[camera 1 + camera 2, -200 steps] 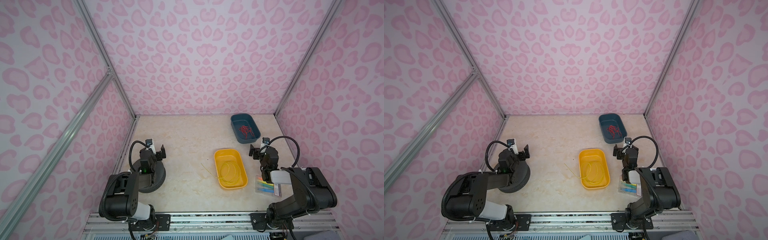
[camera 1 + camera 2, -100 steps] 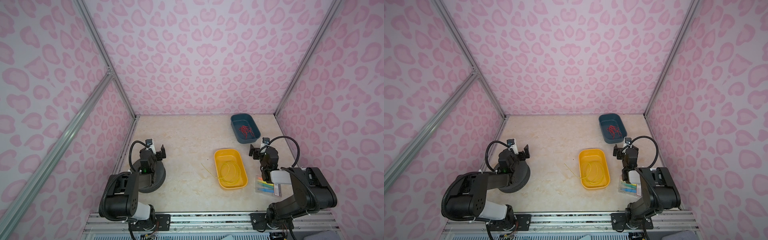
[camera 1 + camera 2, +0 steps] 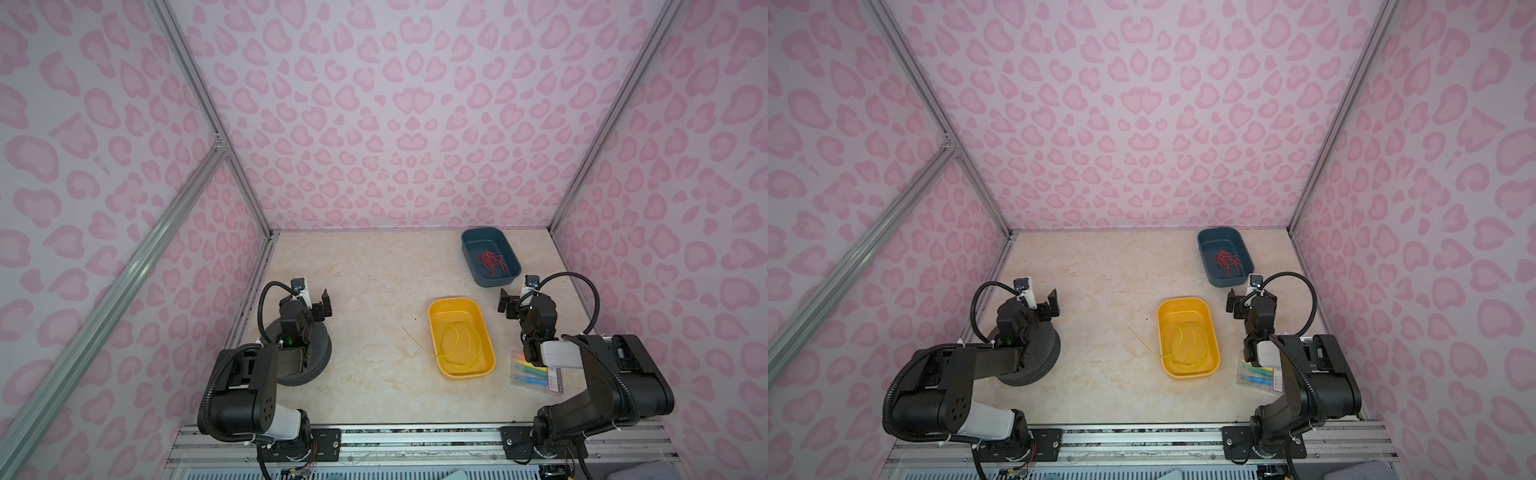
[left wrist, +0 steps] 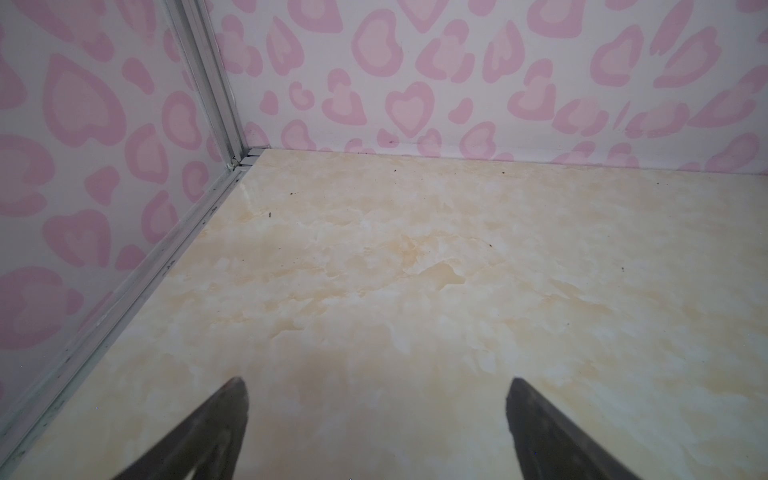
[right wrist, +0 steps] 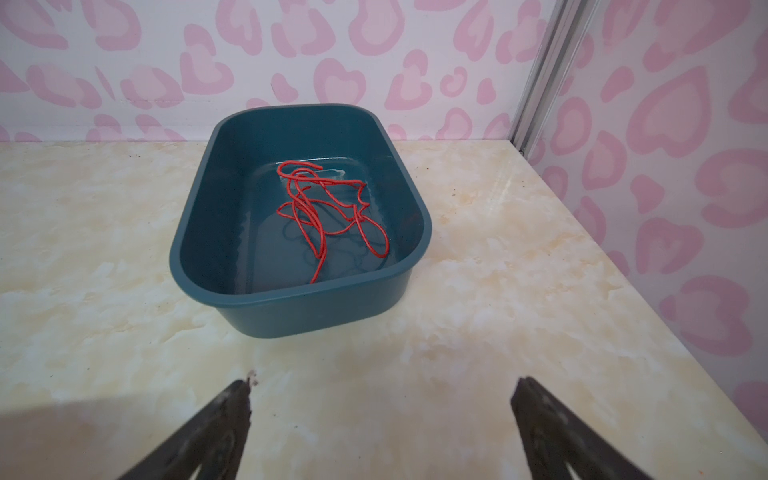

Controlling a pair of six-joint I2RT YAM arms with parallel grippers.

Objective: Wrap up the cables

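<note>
At the far left, the left fingers (image 4: 212,428) stand wide apart over bare tabletop (image 4: 415,270) and hold nothing. Their arm hangs above a dark round disc (image 3: 320,359). Moving rightward, the yellow wire (image 3: 442,347) starts as a free tail reaching out over the tabletop just left of the yellow tub (image 3: 455,309). From there it crosses the tub's left rim and joins a few loose loops lying flat in the tub's near half. The tail runs on a slant, its tip pointing far-left toward the left arm. The loops are roughly oval, and their long axis seems to follow the tub's length, near to far. Farther right and back sits a blue tub (image 5: 291,316) of tangled red wires (image 5: 324,208), also part of this job. The right fingers (image 5: 552,428) face it, likewise spread wide and empty, near a clear packet (image 3: 536,374) of coloured pieces. Wrapping looks not yet begun, so the step in hand is probably the first reach. The tail seems the best handle. Come onto it from the left, where it is clear of the rim, and close fully, since the wire is far thinner than a finger. Bring the right fingers over to steady the loops, because a springy wire pulled by one end would likely drag the whole coil out.
</note>
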